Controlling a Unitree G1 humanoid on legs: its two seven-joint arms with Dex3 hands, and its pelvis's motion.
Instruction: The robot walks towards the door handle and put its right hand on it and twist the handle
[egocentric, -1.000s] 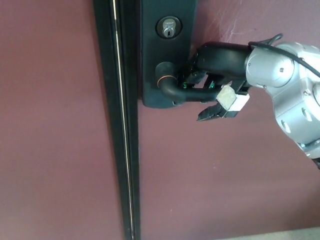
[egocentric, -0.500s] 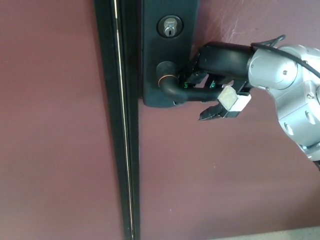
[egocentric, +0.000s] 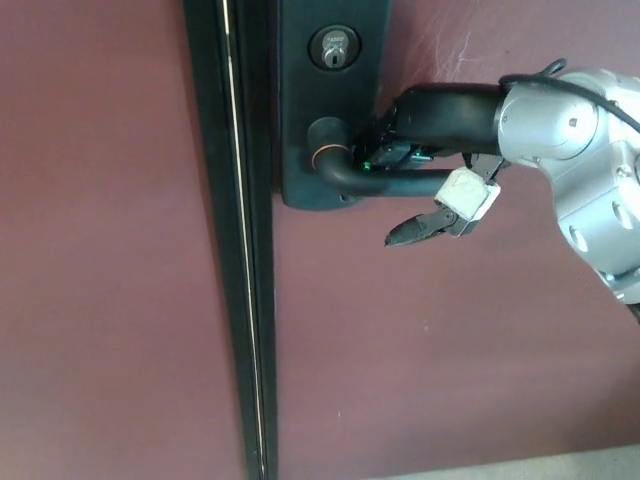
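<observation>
A black lever door handle (egocentric: 385, 184) juts right from a dark plate (egocentric: 298, 110) on the maroon door (egocentric: 420, 350). It lies about level. My right hand (egocentric: 428, 152) comes in from the right and sits on the lever, its fingers curled over the top. The thumb (egocentric: 412, 229) points left just below the lever, a small gap away. A white block (egocentric: 468, 196) on the hand hides the lever's free end. No part of my left hand shows.
A round keyhole (egocentric: 333, 47) sits in the plate above the handle. A black door edge with a thin bright strip (egocentric: 238, 260) runs top to bottom left of the plate. My silver right forearm (egocentric: 585, 150) fills the right side. Pale floor (egocentric: 560, 466) shows at the bottom right.
The whole picture has shifted slightly, so the camera moved. My right hand stays on the lever, with its thumb reaching a little further left underneath. The lever remains about level.
</observation>
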